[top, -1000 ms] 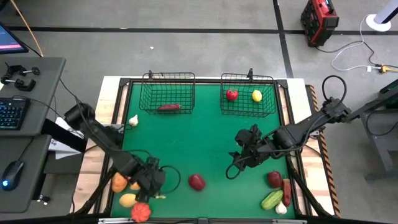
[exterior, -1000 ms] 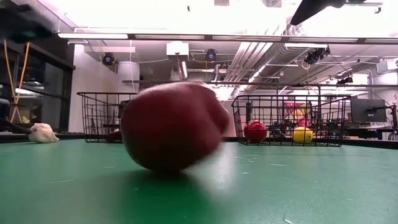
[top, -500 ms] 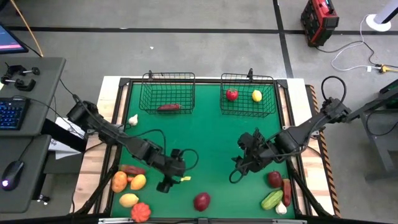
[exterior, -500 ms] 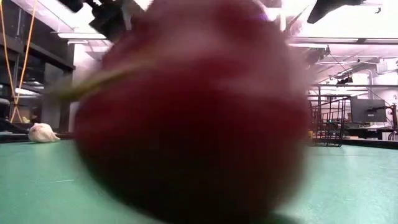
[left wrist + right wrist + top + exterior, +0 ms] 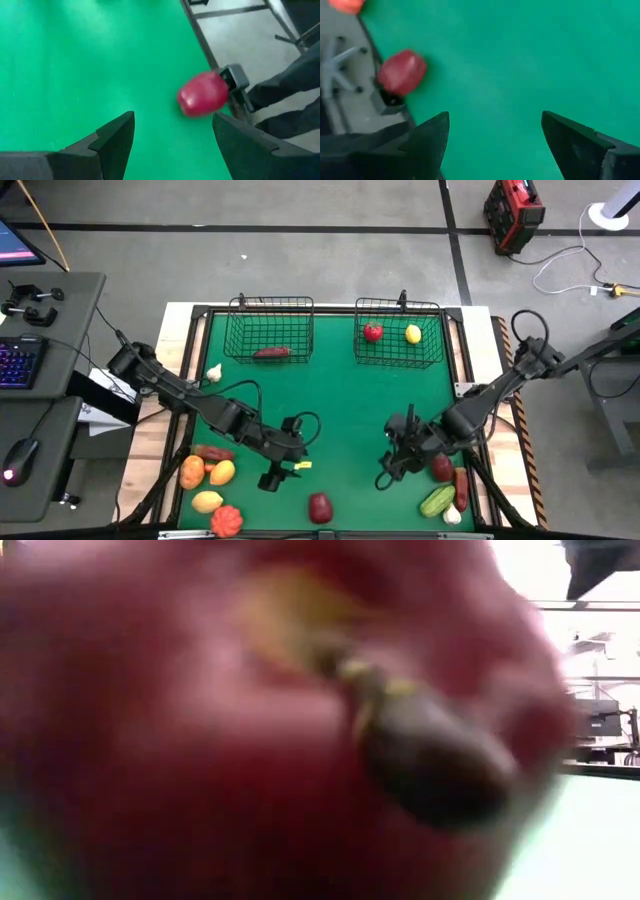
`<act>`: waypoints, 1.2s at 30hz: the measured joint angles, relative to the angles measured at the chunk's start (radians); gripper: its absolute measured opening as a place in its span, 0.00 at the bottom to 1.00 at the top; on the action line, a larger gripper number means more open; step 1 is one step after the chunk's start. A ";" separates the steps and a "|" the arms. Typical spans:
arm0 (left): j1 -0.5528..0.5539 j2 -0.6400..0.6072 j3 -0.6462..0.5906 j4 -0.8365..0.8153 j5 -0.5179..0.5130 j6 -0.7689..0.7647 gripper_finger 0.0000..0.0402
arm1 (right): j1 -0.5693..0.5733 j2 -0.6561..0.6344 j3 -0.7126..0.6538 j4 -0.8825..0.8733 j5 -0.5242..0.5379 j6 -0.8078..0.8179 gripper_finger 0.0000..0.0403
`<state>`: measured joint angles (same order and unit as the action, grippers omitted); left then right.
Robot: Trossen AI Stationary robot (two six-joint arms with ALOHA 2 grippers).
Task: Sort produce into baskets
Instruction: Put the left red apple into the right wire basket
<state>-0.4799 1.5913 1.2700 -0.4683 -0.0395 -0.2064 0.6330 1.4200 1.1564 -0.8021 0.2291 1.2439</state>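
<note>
**Produce sort: red apple loose at front edge, both grippers empty**

Green table [image 5: 330,395] framed in black, seen whole from above. Two black wire baskets at far edge: left basket [image 5: 271,330] with one dark red elongated piece [image 5: 271,352]; right basket [image 5: 399,332] with a red piece [image 5: 373,332] and a yellow piece [image 5: 413,333].

Left arm reaching from left side toward centre front; left gripper [image 5: 272,477] well above the mat, fingers [image 5: 116,140] apart, nothing between them. Right arm reaching in from right; right gripper [image 5: 388,473] also well above the mat, jaws wide apart, empty.

Red apple [image 5: 320,507] alone at the front edge, between the two grippers and clear of both; fills nearly the whole low view [image 5: 270,730], stem toward the lens.

Front-left cluster: brown potato-like piece [image 5: 211,452], orange [image 5: 192,473], two yellow pieces, red ribbed piece [image 5: 226,521]. Front-right cluster: dark red piece [image 5: 442,468], green cucumber [image 5: 437,502], small white piece [image 5: 452,515]. White garlic [image 5: 214,373] near left edge.
</note>
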 joint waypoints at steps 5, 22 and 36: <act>-0.020 0.000 0.000 0.000 -0.002 0.076 0.64 | 0.039 0.001 -0.148 0.298 -0.024 0.042 0.77; -0.138 0.124 0.000 0.107 0.013 0.517 0.64 | 0.061 0.000 -0.005 0.480 0.125 -0.044 0.77; -0.123 0.307 0.071 0.239 -0.045 0.288 0.64 | 0.033 0.000 0.034 0.462 0.399 0.056 0.77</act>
<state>-0.6025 1.8979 1.3407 -0.2295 -0.0845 0.0820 0.6656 1.4200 1.1904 -0.3398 0.6282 1.3003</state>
